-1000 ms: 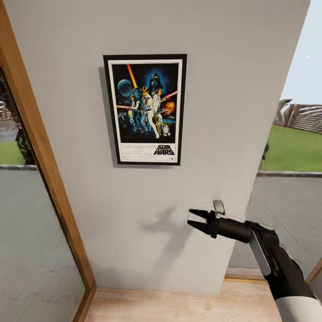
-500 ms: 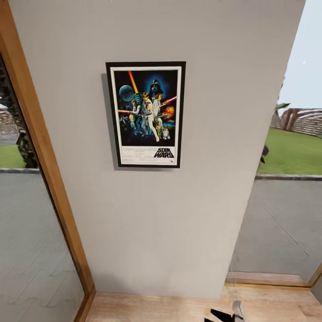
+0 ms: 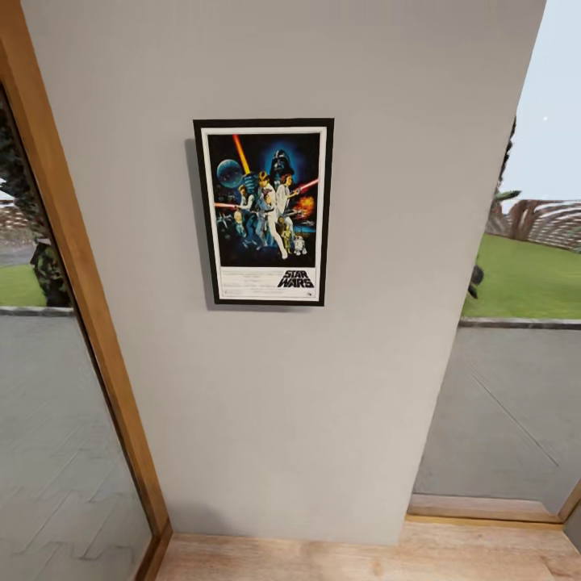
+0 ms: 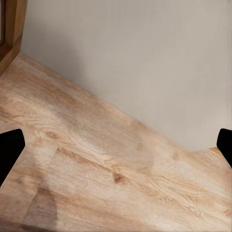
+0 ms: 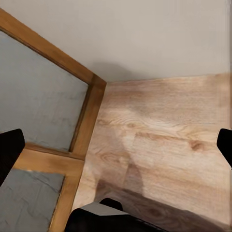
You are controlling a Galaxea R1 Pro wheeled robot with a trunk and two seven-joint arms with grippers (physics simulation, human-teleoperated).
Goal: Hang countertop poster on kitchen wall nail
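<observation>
The poster (image 3: pixel 264 212) hangs upright and level on the grey wall (image 3: pixel 339 387), nothing touching it. Both tools point at the wooden floor (image 4: pixel 116 179), fingers wide apart, empty. Any nudge or a shallow nail seat could drop it.
</observation>
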